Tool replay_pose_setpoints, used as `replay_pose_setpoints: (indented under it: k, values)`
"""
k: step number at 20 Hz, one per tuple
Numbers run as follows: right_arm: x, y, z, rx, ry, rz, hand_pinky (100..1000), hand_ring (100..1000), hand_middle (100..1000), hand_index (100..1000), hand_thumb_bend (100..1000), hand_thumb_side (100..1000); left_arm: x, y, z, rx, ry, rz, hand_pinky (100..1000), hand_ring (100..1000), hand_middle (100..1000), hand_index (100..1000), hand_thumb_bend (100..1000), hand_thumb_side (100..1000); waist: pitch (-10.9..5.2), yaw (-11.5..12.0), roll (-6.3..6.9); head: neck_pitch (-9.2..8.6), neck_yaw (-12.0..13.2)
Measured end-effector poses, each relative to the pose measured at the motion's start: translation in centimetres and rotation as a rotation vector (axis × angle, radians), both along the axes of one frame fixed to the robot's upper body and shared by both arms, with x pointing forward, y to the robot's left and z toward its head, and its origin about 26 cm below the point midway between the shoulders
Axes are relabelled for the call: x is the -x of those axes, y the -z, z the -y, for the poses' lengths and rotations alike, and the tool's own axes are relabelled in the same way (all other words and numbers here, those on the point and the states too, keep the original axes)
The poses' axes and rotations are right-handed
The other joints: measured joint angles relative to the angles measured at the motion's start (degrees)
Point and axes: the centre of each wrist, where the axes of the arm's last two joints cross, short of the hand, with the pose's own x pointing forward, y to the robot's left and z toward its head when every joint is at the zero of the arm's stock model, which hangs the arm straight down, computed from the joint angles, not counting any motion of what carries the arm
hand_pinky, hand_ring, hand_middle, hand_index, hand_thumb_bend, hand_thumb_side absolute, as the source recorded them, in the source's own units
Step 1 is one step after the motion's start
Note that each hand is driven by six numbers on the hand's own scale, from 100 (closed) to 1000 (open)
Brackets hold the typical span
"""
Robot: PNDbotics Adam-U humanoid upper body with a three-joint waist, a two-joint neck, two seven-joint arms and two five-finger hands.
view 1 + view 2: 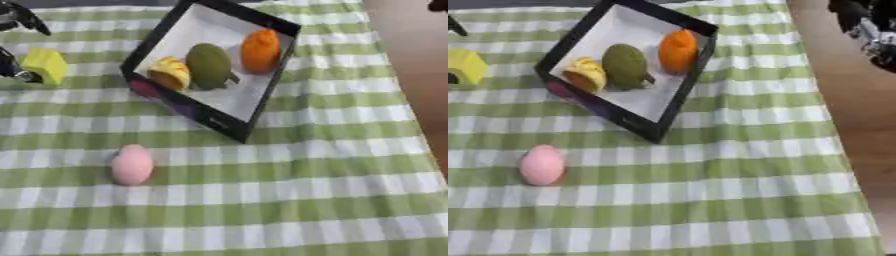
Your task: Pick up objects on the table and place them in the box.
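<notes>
Pink, egg-shaped, the object (pixel 132 164) lies on the checked cloth (pixel 306 200) near you, apart from the box (pixel 262 95). Your left hand (pixel 16 65) touches the yellow block (pixel 45 65) far left; whether its fingers clamp it, you cannot tell. Your right hand (pixel 868 30) shows far right, finger state unclear.

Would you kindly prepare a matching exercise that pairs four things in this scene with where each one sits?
Things:
1. pink egg-shaped object
2. yellow block
3. orange rounded object
4. dark green oval object

Places:
A. in the black-walled box, between two other items
B. alone on the checked cloth, in front of the box
C. by the left hand, at the left edge
D. in the box, rightmost of the three

Pairs: 1-B, 2-C, 3-D, 4-A
</notes>
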Motion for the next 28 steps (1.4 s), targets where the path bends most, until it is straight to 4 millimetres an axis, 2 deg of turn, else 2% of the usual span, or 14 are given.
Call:
replay_pose_setpoints:
  k: [8, 19, 23, 28]
  values:
    - [0.0, 0.0, 0.0, 0.003, -0.002, -0.003, 995, 824, 708, 783, 192, 396, -0.3, 0.4, 0.3, -0.034, -0.032, 0.002, 852, 850, 774, 786, 592, 100, 0.99, -0.4, 0.02, -0.67, 1.1]
    - [-0.1, 0.1, 0.1, 0.009, 0.005, -0.006, 996, 824, 708, 783, 183, 401, -0.5, 0.8, 0.4, -0.013, -0.037, 0.010, 763, 715, 608, 658, 434, 100, 1.26, -0.2, 0.00, -0.69, 1.1]
    - [-0.1, 0.2, 0.2, 0.008, 0.007, -0.008, 996, 824, 708, 783, 180, 398, -0.6, 0.0, 0.8, 0.003, -0.023, 0.038, 750, 691, 589, 637, 408, 100, 1.26, 0.0, 0.00, -0.54, 0.6]
    - [-0.1, 0.5, 0.3, 0.007, 0.012, -0.019, 996, 825, 709, 783, 174, 395, -0.7, -1.4, 2.0, 0.015, 0.030, 0.078, 733, 673, 578, 623, 404, 100, 1.18, 0.7, 0.00, 0.43, -1.0]
